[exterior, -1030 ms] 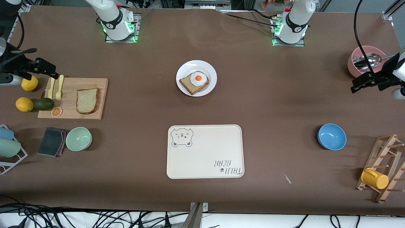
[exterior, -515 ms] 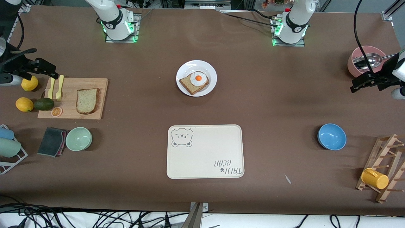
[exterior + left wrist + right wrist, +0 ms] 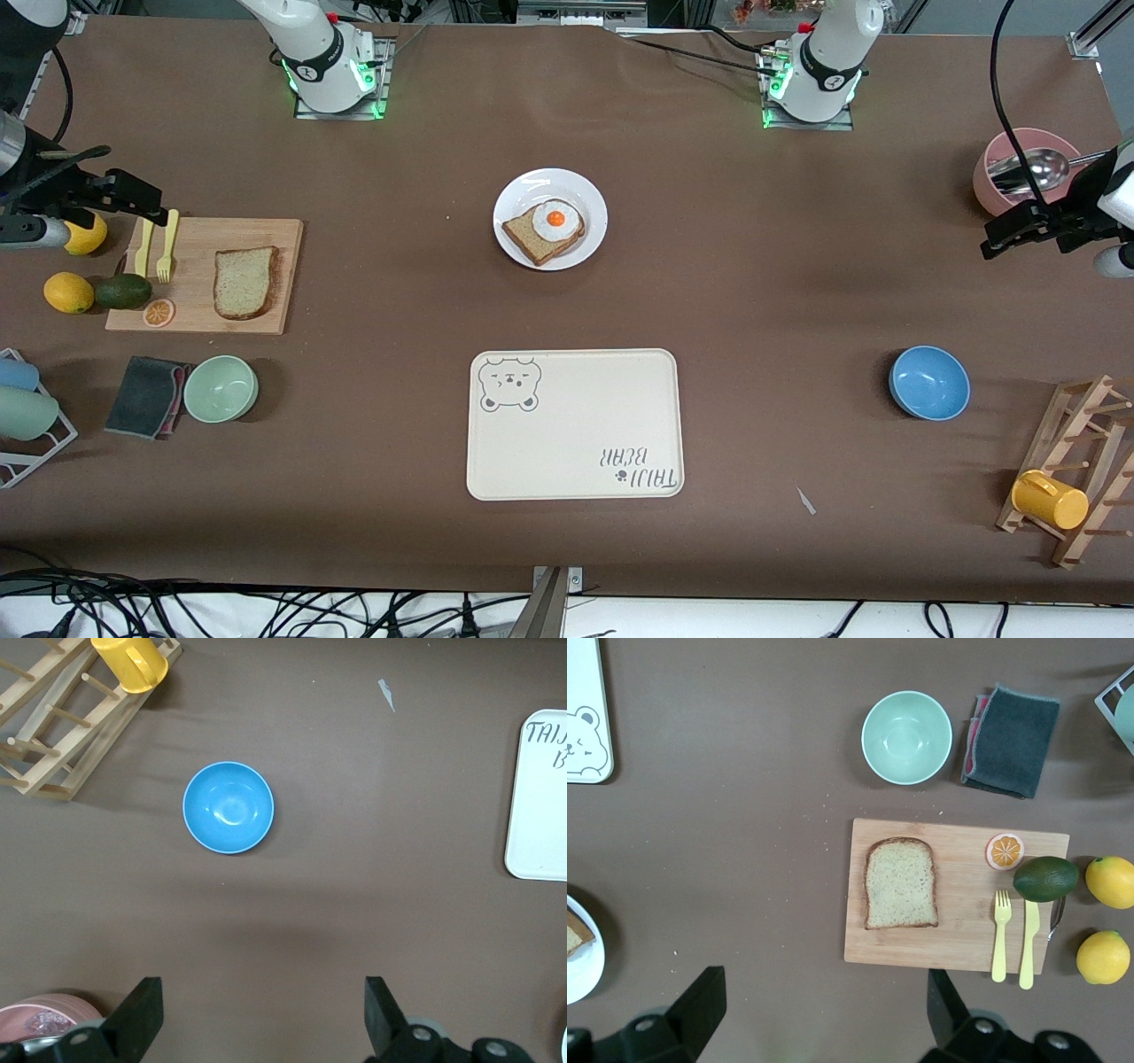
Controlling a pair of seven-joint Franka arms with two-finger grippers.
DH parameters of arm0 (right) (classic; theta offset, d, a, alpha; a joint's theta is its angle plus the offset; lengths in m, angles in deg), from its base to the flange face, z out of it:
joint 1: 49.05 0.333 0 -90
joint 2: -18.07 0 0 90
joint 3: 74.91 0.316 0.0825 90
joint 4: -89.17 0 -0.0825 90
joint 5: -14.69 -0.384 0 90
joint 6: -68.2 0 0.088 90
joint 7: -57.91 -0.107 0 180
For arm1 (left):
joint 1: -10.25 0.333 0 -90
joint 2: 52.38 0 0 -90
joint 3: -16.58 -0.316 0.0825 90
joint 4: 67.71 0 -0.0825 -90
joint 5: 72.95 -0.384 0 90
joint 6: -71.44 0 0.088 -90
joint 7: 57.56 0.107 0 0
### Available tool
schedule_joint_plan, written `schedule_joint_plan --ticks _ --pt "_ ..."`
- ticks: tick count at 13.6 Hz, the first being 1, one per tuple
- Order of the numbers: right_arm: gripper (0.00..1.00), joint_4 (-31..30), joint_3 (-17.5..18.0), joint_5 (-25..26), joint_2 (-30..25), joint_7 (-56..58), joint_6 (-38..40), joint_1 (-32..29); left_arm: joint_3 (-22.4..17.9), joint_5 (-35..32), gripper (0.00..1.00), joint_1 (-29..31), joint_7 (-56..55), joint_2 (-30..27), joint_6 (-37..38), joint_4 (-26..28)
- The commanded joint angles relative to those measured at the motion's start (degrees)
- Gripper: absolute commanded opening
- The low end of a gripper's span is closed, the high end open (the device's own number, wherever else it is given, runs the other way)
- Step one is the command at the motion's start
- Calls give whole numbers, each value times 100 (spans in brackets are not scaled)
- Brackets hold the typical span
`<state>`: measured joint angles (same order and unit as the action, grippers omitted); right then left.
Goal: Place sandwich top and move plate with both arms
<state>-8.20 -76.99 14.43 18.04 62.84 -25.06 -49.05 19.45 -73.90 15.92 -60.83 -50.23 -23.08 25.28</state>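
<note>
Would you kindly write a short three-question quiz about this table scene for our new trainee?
1. True or false: the sandwich top lies on the plate.
2. What sits on the darker slice?
3. Which is open: A left gripper, B right gripper, C both?

Key: 1 false, it lies on the cutting board. 2 a fried egg. 3 C.

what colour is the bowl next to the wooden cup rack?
Blue bowl, clearest in the left wrist view.
</note>
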Motion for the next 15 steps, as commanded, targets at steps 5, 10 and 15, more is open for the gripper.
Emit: schedule_joint_plan --ticks 5,10,15 --pt "100 104 23 8 38 69 54 -9 -15 192 100 -13 -33 5 179 -124" --pt "100 104 23 -1 99 -1 54 -9 -15 192 100 -13 -33 5 179 -124" --pt "100 86 23 -1 169 78 62 -18 -6 192 100 -13 -33 5 188 -124"
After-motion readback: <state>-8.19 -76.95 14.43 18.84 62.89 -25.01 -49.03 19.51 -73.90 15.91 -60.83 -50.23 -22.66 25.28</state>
